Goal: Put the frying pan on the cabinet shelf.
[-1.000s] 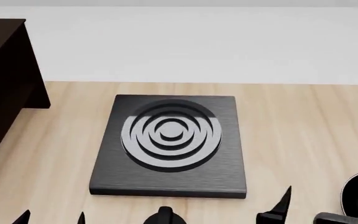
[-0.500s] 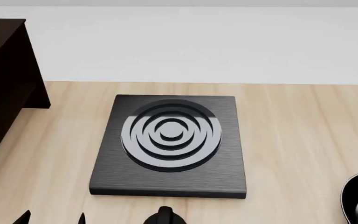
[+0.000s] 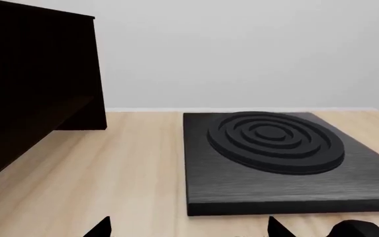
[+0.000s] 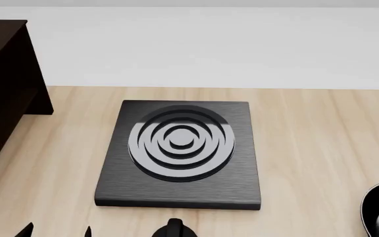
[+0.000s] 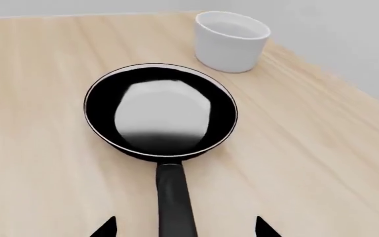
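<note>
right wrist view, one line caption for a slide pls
Open right gripper lined up over the frying pan handle, white bowl beyond it on the table.

A square black stove plate (image 3: 275,163) with raised concentric rings lies flat on the wooden bench (image 3: 124,182); the dark cabinet shelf (image 3: 35,84) stands beside it, apart.

Light wooden table (image 4: 321,133), stove plate (image 4: 179,153), frying pan (image 5: 161,111), white bowl (image 5: 232,41), cabinet (image 4: 5,84)

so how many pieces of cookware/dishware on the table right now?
2. The frying pan lies on the table ahead of the right hand, handle toward it. The white bowl stands just beyond the pan, apart from it. Others may be out of view.
</note>
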